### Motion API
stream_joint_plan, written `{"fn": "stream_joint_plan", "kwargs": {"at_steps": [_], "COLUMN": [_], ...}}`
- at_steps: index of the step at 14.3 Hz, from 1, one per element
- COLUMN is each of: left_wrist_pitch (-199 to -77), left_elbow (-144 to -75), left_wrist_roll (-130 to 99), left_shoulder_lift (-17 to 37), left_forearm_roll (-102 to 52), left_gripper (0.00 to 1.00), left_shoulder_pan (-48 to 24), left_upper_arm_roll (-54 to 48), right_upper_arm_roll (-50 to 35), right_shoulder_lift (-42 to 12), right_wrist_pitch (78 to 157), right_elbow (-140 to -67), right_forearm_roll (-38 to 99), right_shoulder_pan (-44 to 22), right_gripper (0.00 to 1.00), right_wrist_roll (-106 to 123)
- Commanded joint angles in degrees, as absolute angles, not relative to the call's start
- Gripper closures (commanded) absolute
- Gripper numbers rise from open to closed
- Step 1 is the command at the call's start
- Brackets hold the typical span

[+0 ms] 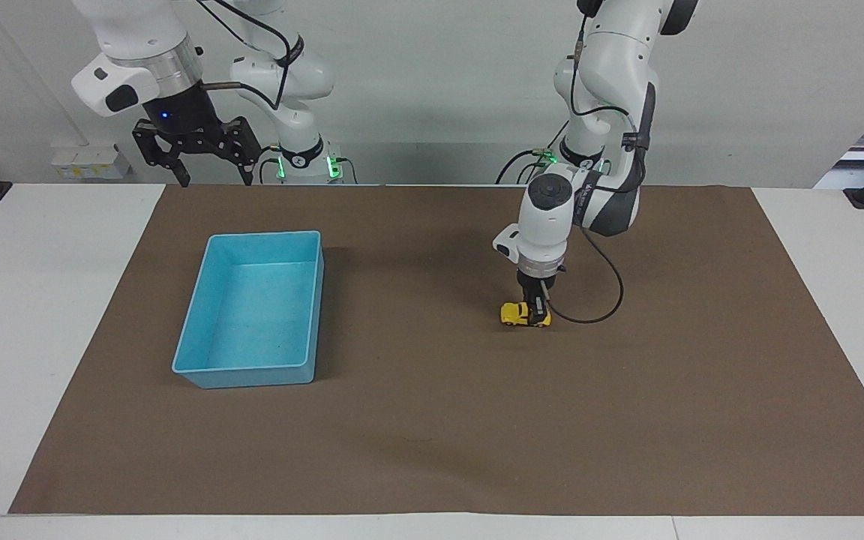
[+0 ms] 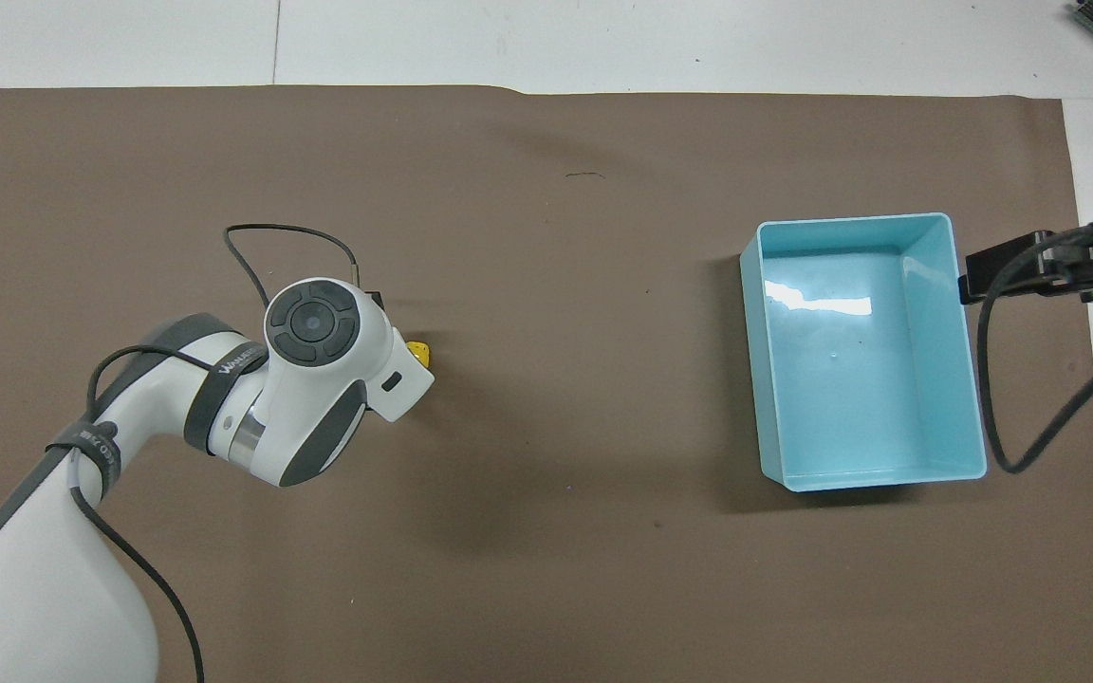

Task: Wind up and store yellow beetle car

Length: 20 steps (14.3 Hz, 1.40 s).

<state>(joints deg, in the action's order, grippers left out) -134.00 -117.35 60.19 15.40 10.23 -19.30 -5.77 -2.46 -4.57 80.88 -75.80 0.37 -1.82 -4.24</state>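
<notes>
Fingers pinched on the yellow beetle car (image 1: 523, 314), wheels down on the brown mat (image 1: 702, 390).

From the facing view, the left gripper (image 1: 536, 306) stands upright over the toy's roof, clamped on its sides, well apart from the light-blue bin (image 1: 199, 330) toward the right arm's end; the right gripper (image 1: 193, 154) waits raised near its base, fingers spread. From the overhead view, only the car's yellow tip (image 2: 421, 353) peeks past the left wrist. It looks light, rigid and glossy, likely slippery, so the flanks amidships suit a hold best.
</notes>
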Motion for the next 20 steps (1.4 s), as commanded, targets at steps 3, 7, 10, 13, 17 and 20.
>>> {"fn": "stream_joint_plan", "kwargs": {"at_steps": [3,7,10,13,17,20], "left_wrist_pitch": [-128.52,-123.06,-122.43,-119.99,-110.14,-105.48], "left_elbow": [-115.59,-111.89,-109.87,-106.28,-100.64,-99.93], "left_wrist_roll": [60.65,53.65,41.69,33.51,18.84,3.22], "left_shoulder_lift": [11.88,8.88,7.13,5.98,5.8,2.3], "left_forearm_roll": [11.87,11.69,11.6,10.47,1.87,-0.79], "left_gripper": [0.0,0.0,0.0,0.0,0.0,0.0], "left_shoulder_pan": [-17.84,-15.66,-12.4,-8.45,-1.51,0.26], "left_upper_arm_roll": [-5.98,-5.71,-5.71,-5.63,-5.63,-5.54], "right_upper_arm_roll": [-2.81,-2.81,-2.81,-2.81,-2.81,-2.9], "right_shoulder_lift": [-4.13,-4.13,-4.13,-4.13,-4.13,-4.22], "right_wrist_pitch": [81.21,81.21,81.21,81.21,81.21,81.21], "right_elbow": [-75.94,-75.94,-75.94,-75.94,-75.94,-75.94], "right_forearm_roll": [1.76,1.76,1.76,1.76,1.67,1.76], "right_shoulder_pan": [-0.88,-0.88,-0.88,-0.88,-0.88,-0.88], "right_gripper": [0.0,0.0,0.0,0.0,0.0,0.0], "right_wrist_roll": [-5.27,-5.27,-5.27,-5.27,-5.27,-5.27]}}
